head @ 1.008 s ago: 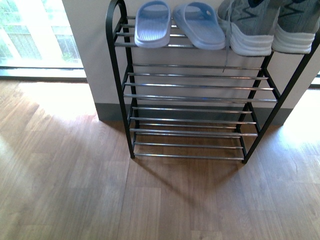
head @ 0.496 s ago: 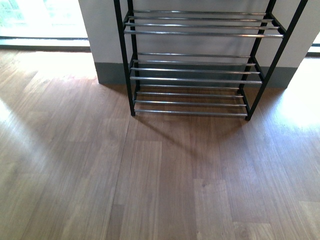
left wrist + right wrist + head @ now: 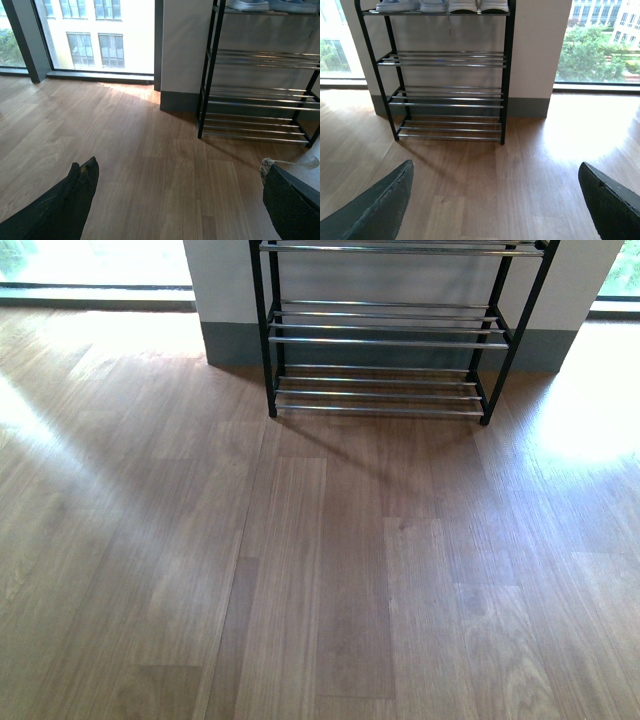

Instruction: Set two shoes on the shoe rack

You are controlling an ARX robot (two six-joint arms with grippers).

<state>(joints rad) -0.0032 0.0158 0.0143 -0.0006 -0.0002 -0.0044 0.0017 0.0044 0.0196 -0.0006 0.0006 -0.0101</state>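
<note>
The shoe rack [image 3: 385, 340] top tier and shoes [image 3: 477, 6] are cropped.

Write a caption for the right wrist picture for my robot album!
Open right gripper faces the shoe rack, footwear lined up on its top tier, lower tiers bare.
</note>
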